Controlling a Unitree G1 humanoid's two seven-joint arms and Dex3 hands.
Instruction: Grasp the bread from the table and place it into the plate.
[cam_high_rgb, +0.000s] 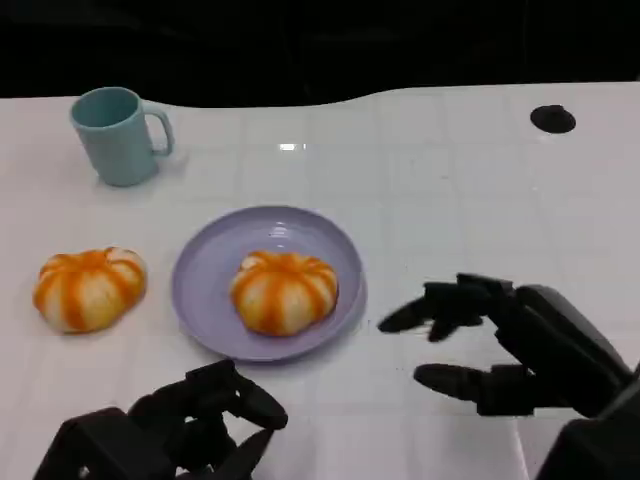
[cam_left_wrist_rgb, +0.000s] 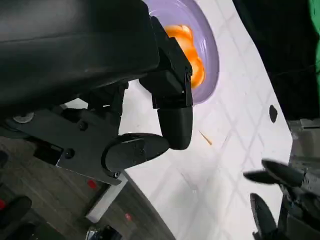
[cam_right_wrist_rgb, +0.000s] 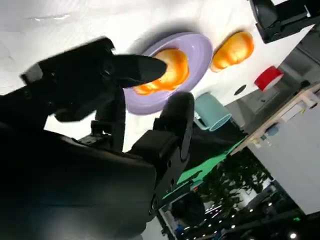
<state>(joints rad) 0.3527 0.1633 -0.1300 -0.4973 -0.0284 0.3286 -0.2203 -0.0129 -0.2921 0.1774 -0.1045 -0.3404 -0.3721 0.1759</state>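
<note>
One orange-striped bread bun (cam_high_rgb: 283, 290) lies in the purple plate (cam_high_rgb: 200, 280) at the table's middle. A second bun (cam_high_rgb: 90, 288) sits on the white table left of the plate, apart from it. My right hand (cam_high_rgb: 500, 350) hovers just right of the plate with fingers spread and nothing in them. At the near edge below the plate is my left hand (cam_high_rgb: 190, 425), fingers loosely bent and holding nothing. The left wrist view has the plate (cam_left_wrist_rgb: 212, 55) with its bun (cam_left_wrist_rgb: 192, 62). In the right wrist view are the plate (cam_right_wrist_rgb: 200, 47), its bun (cam_right_wrist_rgb: 172, 70) and the second bun (cam_right_wrist_rgb: 232, 50).
A teal mug (cam_high_rgb: 120, 135) stands at the back left, also seen as the mug (cam_right_wrist_rgb: 212, 112) beyond the plate. A black round mark (cam_high_rgb: 552, 119) sits at the table's far right. Bare white tabletop lies between the plate and the right hand.
</note>
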